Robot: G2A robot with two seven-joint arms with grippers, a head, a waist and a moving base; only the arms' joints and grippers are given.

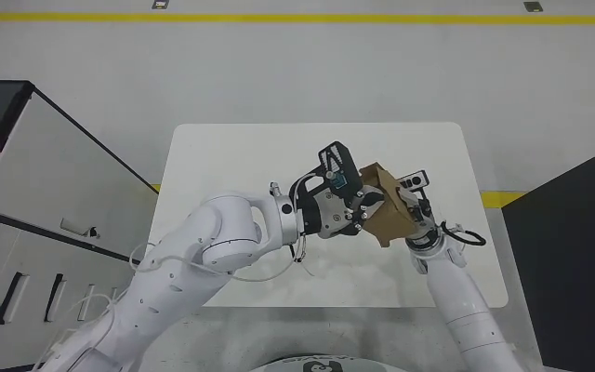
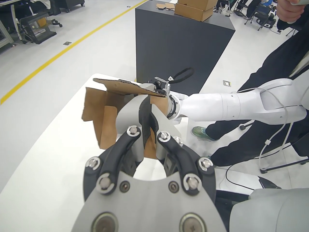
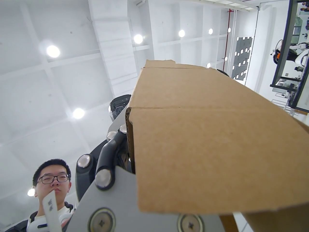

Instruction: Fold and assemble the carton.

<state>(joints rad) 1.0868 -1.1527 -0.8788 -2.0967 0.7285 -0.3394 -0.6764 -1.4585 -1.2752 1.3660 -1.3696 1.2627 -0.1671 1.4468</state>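
A brown cardboard carton (image 1: 389, 212), partly folded, is held tilted above the white table (image 1: 232, 158), right of its middle. My left gripper (image 1: 364, 205) is at its left side, shut on one carton wall. In the left wrist view the two fingers (image 2: 128, 117) pinch that wall, with loose flaps (image 2: 94, 105) beyond them. My right gripper (image 1: 409, 216) holds the opposite side from below and shows as the far gripper (image 2: 160, 92). In the right wrist view the carton (image 3: 205, 134) covers most of that gripper; one finger (image 3: 115, 136) lies against a panel edge.
A black pedestal (image 2: 173, 49) stands just past the table's right end, with finished brown boxes (image 2: 195, 5) and flat blanks on top. A dark framed cabinet (image 1: 37, 167) stands left of the table. Bare table surface surrounds the arms.
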